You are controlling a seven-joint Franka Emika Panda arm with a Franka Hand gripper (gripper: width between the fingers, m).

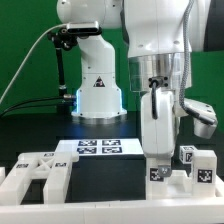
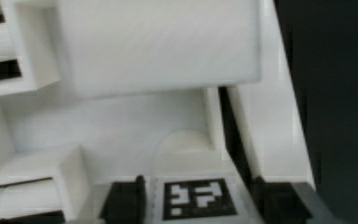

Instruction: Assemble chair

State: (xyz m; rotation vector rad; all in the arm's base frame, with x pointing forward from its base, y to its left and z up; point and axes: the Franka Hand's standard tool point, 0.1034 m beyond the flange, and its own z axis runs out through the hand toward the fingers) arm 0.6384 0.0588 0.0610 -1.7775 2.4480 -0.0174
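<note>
Reading the exterior view from nine o'clock across to three o'clock: a matte white slab-and-block plastic chair part with square tags point(image 1: 40, 172) is lying flat at the near edge of the dark bench point(image 1: 35, 130). The thin flat white marker board point(image 1: 100, 147) is lying at the middle. Then comes the tall matte white plastic post of the chair point(image 1: 157, 125), and last a cluster of small tagged white chair blocks point(image 1: 196, 168).

The post is standing upright, its long axis running twelve to six o'clock. It is hanging directly below the gripper point(image 1: 157, 92), which is closed on its upper end, and its tagged foot is sitting at or just above the cluster; the view leaves contact unclear. The single arm is working alone, so the coming move is turning on the gripper opening to release the post. In the wrist view the white post point(image 2: 167, 50) is filling the frame, with a tagged block point(image 2: 194, 197) beneath.
</note>
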